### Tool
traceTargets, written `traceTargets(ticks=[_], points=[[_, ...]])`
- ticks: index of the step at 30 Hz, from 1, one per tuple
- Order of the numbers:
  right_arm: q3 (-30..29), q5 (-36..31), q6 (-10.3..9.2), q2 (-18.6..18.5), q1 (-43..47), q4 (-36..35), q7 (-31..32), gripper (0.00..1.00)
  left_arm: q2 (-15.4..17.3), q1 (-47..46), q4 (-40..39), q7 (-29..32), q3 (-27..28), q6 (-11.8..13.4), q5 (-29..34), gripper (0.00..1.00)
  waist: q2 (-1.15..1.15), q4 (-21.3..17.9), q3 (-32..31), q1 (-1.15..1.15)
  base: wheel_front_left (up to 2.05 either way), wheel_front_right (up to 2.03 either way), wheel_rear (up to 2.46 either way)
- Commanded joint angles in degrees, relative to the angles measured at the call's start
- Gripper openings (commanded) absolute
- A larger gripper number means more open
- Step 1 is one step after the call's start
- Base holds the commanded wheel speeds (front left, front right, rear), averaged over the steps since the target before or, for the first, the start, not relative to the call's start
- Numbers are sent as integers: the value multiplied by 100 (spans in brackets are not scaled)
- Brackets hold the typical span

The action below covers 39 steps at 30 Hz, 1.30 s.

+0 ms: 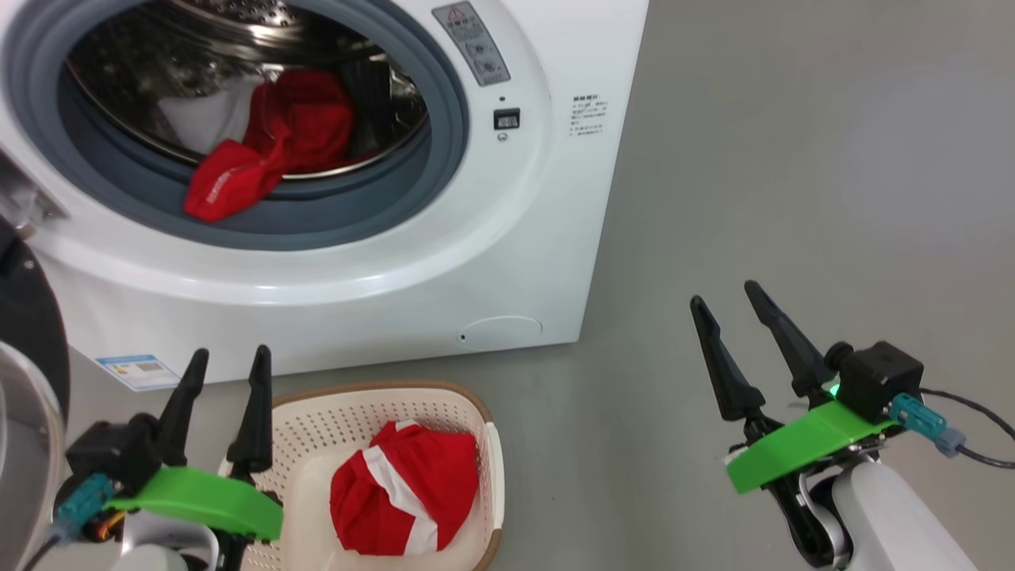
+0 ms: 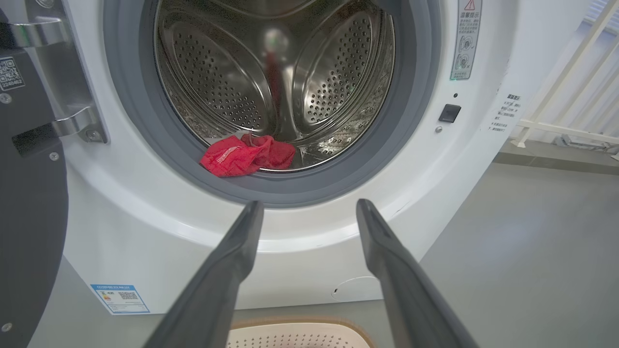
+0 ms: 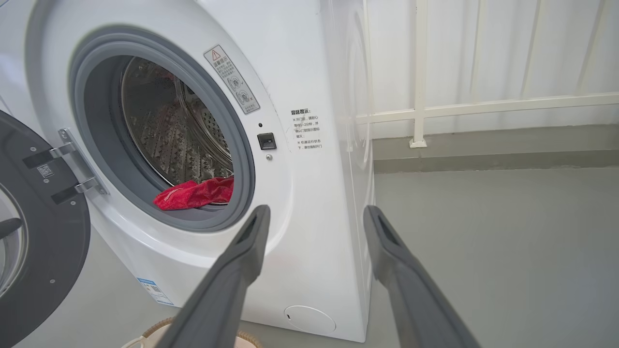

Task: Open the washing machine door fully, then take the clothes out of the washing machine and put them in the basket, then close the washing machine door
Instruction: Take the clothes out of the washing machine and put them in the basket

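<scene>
The white washing machine stands with its black-rimmed door swung open to the left; the door shows again in the right wrist view. Red clothes lie at the front of the steel drum, spilling onto the grey gasket. Another red-and-white garment sits in the cream basket on the floor before the machine. My left gripper is open and empty, at the basket's left rim. Off to the right, over bare floor, my right gripper is open and empty too. The left wrist view looks straight into the drum at the clothes.
Grey floor stretches to the right of the machine. A white railing and wall stand behind it. A cable trails from my right wrist.
</scene>
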Motion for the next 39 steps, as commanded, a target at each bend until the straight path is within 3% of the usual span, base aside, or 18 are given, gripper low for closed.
traceTargets(ticks=[1, 17, 39], points=[[92, 68, 37, -40, 34, -115, -36, 100, 147, 4, -176, -70, 233, 46, 66, 100, 0, 54, -115, 0, 0, 0, 0], [82, 164, 37, -176, 299, -95, -36, 100, 154, 720, -1225, 34, 301, 526, 99, 100, 0, 66, -420, 0, 0, 0, 0], [93, 150, 37, -195, 279, -156, -36, 100, 242, 670, -1360, 176, 150, 644, 189, 100, 0, 52, -337, 0, 0, 0, 0]])
